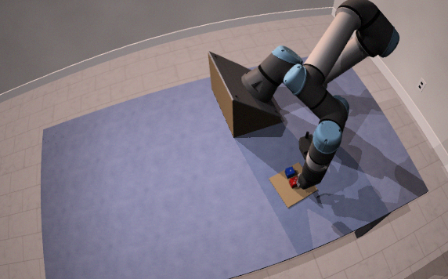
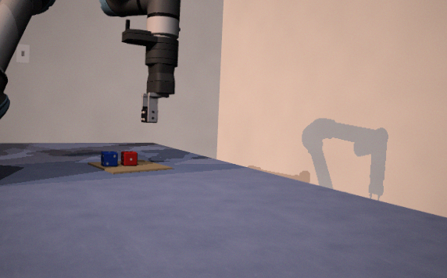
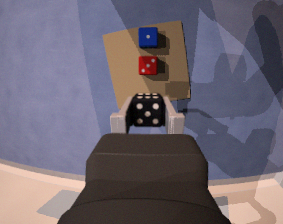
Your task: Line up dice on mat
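Note:
A tan mat [image 1: 286,194] [image 2: 148,167] [image 3: 119,56] lies flat on the blue table cover. A blue die [image 1: 290,172] [image 2: 109,158] [image 3: 148,35] and a red die [image 1: 292,182] [image 2: 129,158] [image 3: 148,64] stand on the mat side by side, a small gap between them. My gripper [image 2: 149,114] [image 3: 147,105] is shut on a black die [image 3: 146,110] with white pips and holds it high above the mat, over its near part beside the red die. In the top view the wrist hides the black die.
A dark wedge-shaped mount [image 1: 236,98] with tan sides carries the arm's base, behind the mat. A beige wall [image 2: 344,98] stands to the right of the table. The table's edges lie well away from the mat.

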You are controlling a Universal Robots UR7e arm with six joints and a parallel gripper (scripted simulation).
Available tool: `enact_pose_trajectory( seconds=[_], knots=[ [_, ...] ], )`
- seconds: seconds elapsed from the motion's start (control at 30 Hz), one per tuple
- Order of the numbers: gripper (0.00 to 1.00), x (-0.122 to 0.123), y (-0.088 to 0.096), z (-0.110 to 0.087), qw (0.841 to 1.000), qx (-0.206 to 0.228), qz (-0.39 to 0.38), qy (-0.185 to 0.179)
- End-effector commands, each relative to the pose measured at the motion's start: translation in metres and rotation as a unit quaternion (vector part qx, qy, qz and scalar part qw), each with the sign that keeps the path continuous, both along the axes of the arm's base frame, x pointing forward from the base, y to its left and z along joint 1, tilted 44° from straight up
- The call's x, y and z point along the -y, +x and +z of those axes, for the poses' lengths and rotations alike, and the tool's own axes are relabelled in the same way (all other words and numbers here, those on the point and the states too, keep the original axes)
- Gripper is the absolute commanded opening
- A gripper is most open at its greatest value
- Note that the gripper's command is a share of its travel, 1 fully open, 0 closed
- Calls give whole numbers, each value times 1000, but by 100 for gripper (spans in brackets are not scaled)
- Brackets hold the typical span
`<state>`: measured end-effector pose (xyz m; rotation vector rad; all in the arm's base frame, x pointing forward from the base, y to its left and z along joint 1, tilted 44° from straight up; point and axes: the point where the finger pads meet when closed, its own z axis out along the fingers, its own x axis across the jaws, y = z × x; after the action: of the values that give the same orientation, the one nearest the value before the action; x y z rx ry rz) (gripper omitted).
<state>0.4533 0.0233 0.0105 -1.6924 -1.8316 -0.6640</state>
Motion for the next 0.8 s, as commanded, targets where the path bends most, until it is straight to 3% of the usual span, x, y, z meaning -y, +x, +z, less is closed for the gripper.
enact_pose_trajectory(
  seconds=[0.0,0.77],
  knots=[
    [57,-5,0,-6,1000,0,0,0],
    [57,-61,-5,-65,1000,0,0,0]
  ],
)
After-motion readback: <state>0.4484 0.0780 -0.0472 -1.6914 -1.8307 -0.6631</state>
